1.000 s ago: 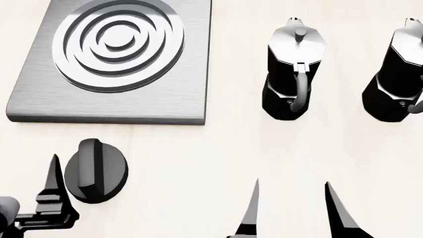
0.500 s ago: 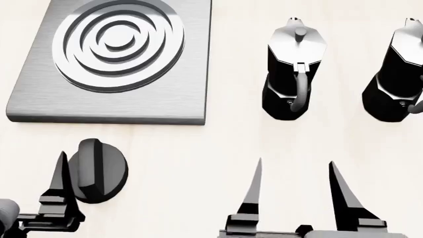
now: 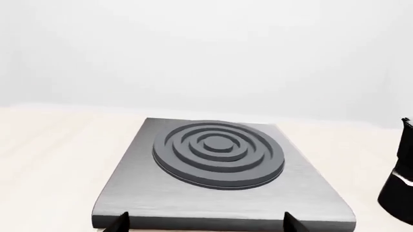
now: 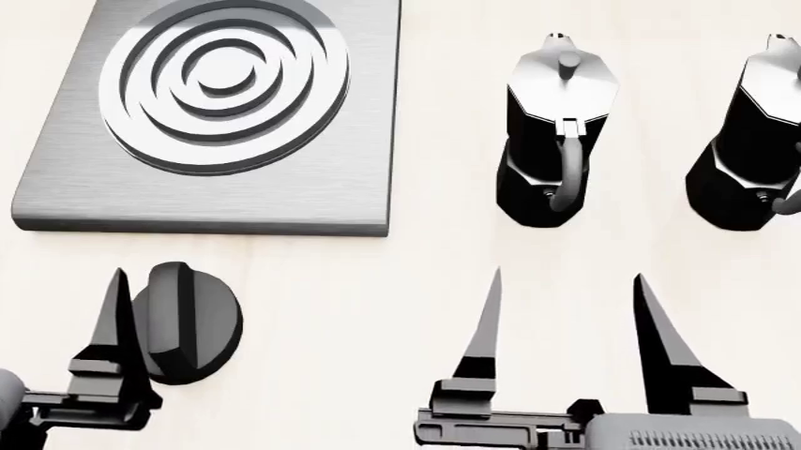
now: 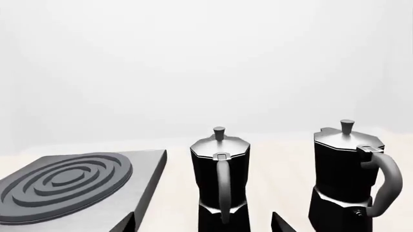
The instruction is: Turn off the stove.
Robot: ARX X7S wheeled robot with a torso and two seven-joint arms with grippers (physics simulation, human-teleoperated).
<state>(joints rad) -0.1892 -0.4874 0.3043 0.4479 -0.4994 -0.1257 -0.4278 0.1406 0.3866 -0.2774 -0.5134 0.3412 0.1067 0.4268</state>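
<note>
The stove is a grey brushed-metal plate with a ringed burner, at the far left of the head view. Its black ridged knob lies on the table in front of it. One finger of my left gripper stands at the knob's left edge; the other finger is not seen there. In the left wrist view the left gripper is open and empty, facing the stove; the knob is out of that view. My right gripper is open and empty, short of the pots.
Two black moka pots with silver lids stand right of the stove, handles towards me. They also show in the right wrist view, with the stove's corner beside them. One pot's edge shows in the left wrist view.
Both grippers have moved forward towards the stove and pots, the right one further. The left finger now stands along the knob's left edge. The knob, stove and pots have not moved.
</note>
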